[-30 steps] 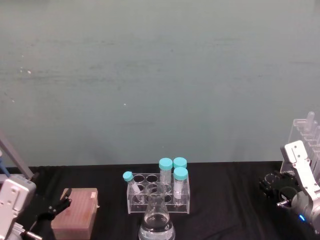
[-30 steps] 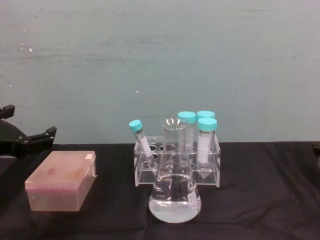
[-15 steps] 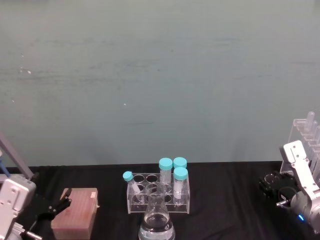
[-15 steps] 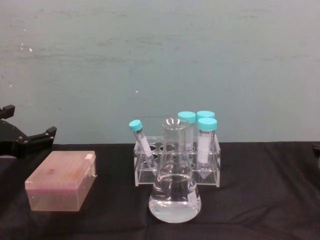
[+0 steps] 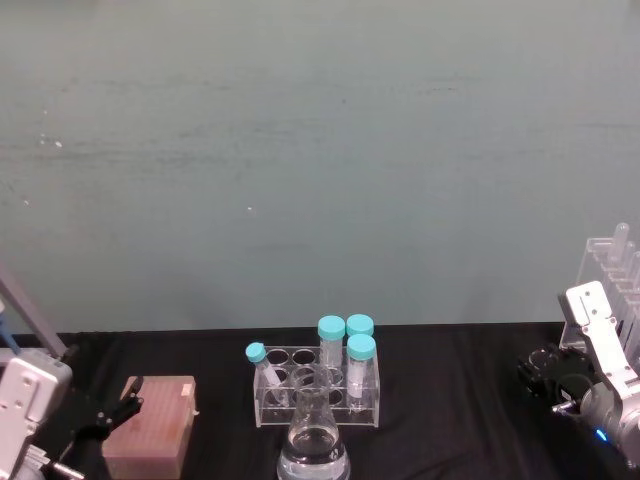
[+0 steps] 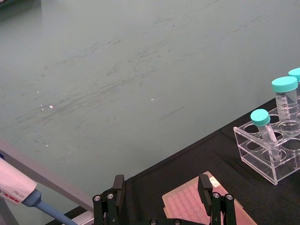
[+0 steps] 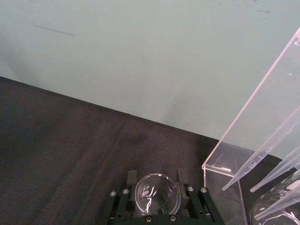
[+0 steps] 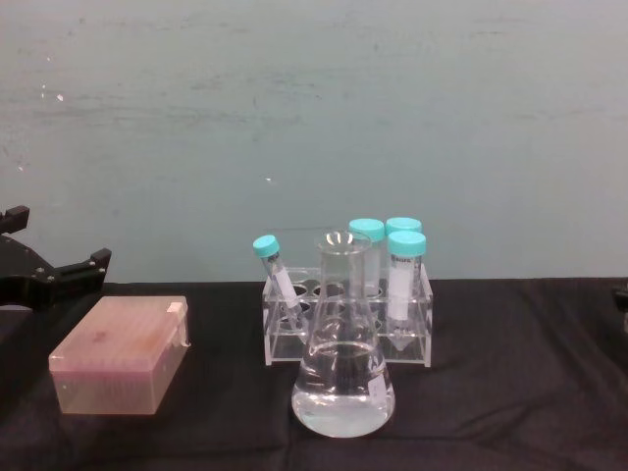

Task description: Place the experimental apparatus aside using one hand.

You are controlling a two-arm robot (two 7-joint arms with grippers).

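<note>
My right gripper [image 7: 157, 180] is shut on a small glass beaker [image 7: 157, 198], one finger on each side of it, at the table's far right [image 5: 548, 372]. Just beside it stands the tall clear plastic stand [image 7: 262, 136] with long tubes leaning in it, also seen in the head view [image 5: 612, 275]. The large conical glass flask [image 8: 343, 378] holds clear liquid and stands at the front middle [image 5: 313, 440]. My left gripper [image 6: 161, 194] is open and parked at the far left [image 8: 59, 277], over the pink box.
A clear rack [image 8: 345, 334] with several teal-capped tubes stands right behind the flask. A pink tip box [image 8: 120, 355] lies at the left. A pipette [image 6: 18, 192] leans at the far left. The rim of another glass vessel [image 7: 276, 211] sits by the stand.
</note>
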